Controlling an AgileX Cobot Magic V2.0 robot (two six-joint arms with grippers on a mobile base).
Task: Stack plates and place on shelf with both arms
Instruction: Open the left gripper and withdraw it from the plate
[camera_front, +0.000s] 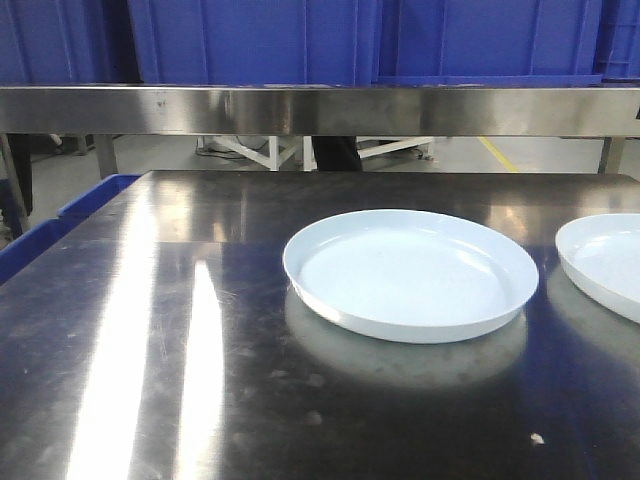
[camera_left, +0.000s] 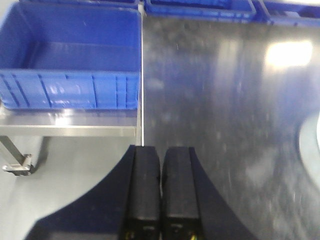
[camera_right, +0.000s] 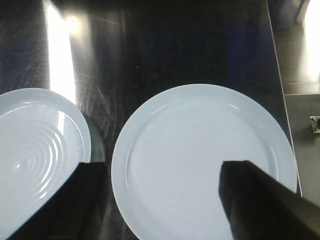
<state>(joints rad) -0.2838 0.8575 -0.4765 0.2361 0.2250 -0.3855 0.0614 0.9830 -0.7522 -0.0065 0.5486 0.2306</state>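
- The right gripper (camera_right: 162, 170) has its two black fingers (camera_right: 260, 200) spread wide apart. Nothing is between them.
- It hangs over the right plate (camera_right: 200, 150). The fingers do not touch the plate.
- The right plate is round and pale bluish-white. It lies flat on the shiny steel table (camera_right: 175, 45), close to the table's right edge.
- The left plate (camera_right: 35, 150) lies just beside it, with a thin dark gap between them. The plates are side by side, not stacked. Faint rings show in the left plate.
- The left gripper (camera_left: 160, 192) has its fingers pressed together, and it holds nothing.
- It hangs over the table's left edge, with grey floor on one side.
- An open blue crate (camera_left: 70, 60) sits on a low steel rack left of the table.
- Behind the table a long steel shelf (camera_front: 320, 110) runs across, higher up, with big blue bins (camera_front: 250, 40) on top.
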